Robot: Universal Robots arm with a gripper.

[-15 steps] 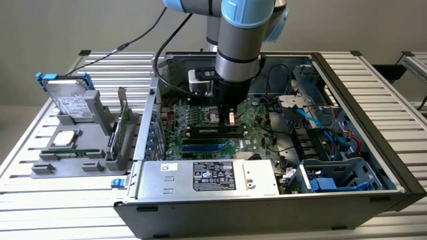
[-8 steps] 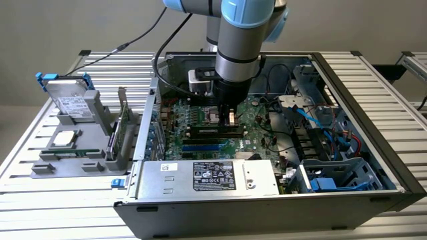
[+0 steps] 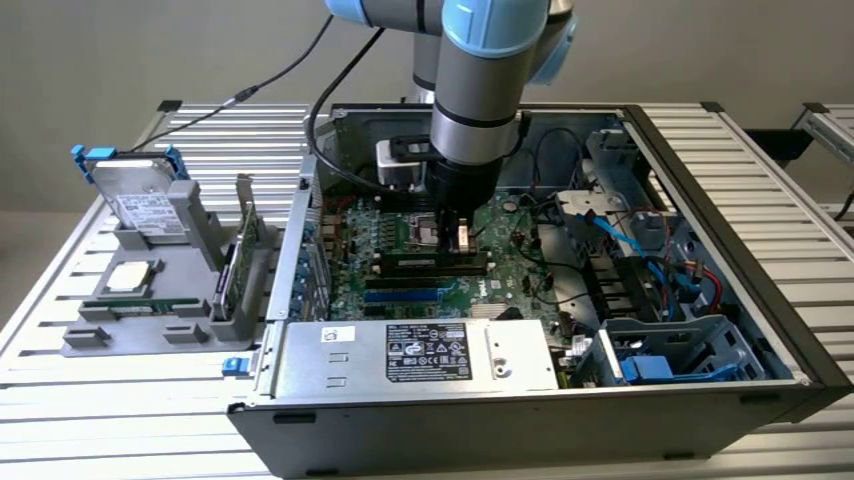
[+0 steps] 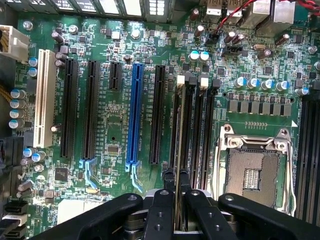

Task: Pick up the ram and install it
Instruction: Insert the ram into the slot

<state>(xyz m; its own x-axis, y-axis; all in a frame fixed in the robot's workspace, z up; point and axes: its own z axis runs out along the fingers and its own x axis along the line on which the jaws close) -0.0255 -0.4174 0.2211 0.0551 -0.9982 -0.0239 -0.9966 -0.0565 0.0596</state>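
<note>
Your end effector (image 4: 176, 176) is closed on the ram (image 4: 178, 125). Its two black fingers (image 4: 161, 205) pinch the thin stick, which you see edge-on in the wrist view. The ram runs along the bank of black memory slots (image 4: 202, 130) just beside the open CPU socket (image 4: 252, 175), in line with the slot on the bank's far side from that socket. You cannot tell from here whether it is seated. The blue expansion slot (image 4: 134, 115) lies beyond the memory bank from the CPU socket, and a white slot (image 4: 44, 97) lies farther still. In the exterior view the arm (image 3: 474, 90) reaches straight down into the open computer case (image 3: 747, 200), with the end effector low over the motherboard (image 3: 387, 235) near the CPU socket. The power supply (image 3: 427, 352) sits at the case's near edge, well apart from the CPU socket.
</note>
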